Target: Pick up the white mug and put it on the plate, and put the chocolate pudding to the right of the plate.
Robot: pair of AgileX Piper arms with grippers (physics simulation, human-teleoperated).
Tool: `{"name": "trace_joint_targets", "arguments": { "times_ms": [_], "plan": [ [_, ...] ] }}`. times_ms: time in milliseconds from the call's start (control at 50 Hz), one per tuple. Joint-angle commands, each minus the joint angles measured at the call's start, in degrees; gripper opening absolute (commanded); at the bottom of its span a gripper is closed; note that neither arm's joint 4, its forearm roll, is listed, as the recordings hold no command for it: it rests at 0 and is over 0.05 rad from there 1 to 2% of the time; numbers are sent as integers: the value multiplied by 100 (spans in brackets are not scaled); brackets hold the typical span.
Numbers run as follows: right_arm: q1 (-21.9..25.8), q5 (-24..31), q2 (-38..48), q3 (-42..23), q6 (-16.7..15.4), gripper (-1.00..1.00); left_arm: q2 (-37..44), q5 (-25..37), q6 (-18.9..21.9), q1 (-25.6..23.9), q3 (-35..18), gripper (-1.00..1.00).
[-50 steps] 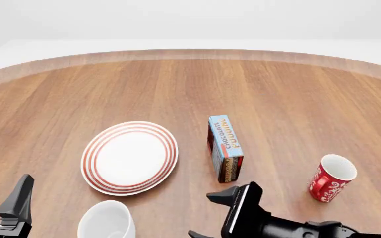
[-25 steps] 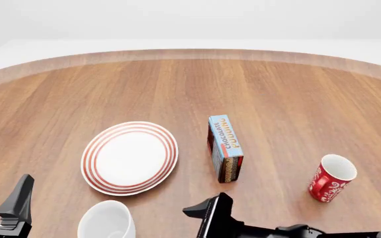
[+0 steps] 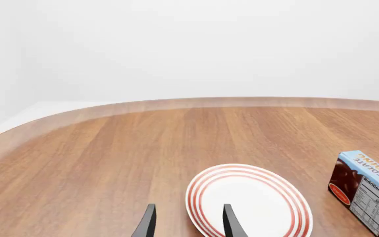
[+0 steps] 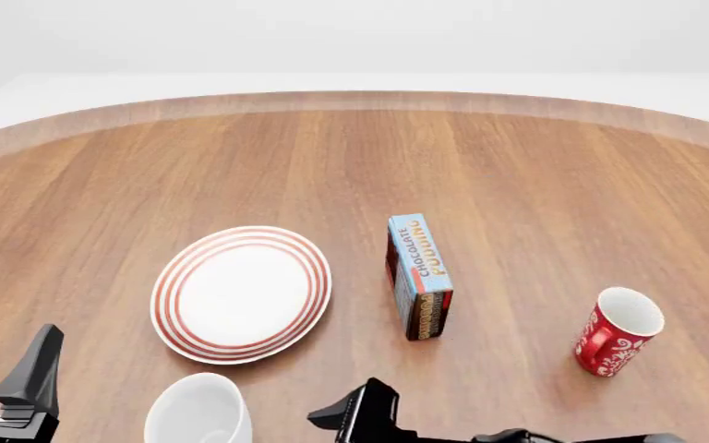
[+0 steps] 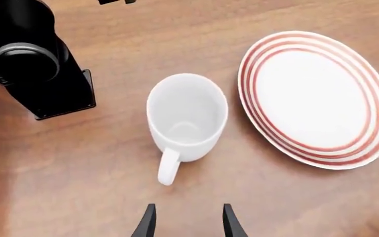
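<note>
The white mug (image 4: 198, 411) stands upright at the front edge, just in front of the plate (image 4: 241, 293); in the right wrist view the mug (image 5: 187, 116) shows its empty inside and its handle, beside the plate (image 5: 316, 98). The chocolate pudding (image 4: 419, 274) lies right of the plate. My right gripper (image 4: 354, 426) is open and empty, just right of the mug and apart from it; its fingers (image 5: 149, 221) point toward the handle. My left gripper (image 4: 4, 355) is open and empty, left of the mug. The left wrist view shows the plate (image 3: 248, 202) and the pudding (image 3: 367, 190).
A red mug with white swirls (image 4: 616, 330) stands at the right, beyond the pudding. The left arm (image 5: 31, 59) shows in the right wrist view close beside the white mug. The round wooden table's far edge (image 4: 354, 100) curves across the back.
My right gripper has moved left along the front edge, from in front of the pudding to beside the white mug. The left arm and all objects have not moved.
</note>
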Motion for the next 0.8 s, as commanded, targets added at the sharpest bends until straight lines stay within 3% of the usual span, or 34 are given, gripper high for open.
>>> {"name": "trace_joint_targets", "arguments": {
  "times_ms": [20,800],
  "plan": [
    [142,-23,216,-150,84,100,0,0,0,0,0,100],
    [325,49,724,-610,408,100,0,0,0,0,0,100]
  ]
}}
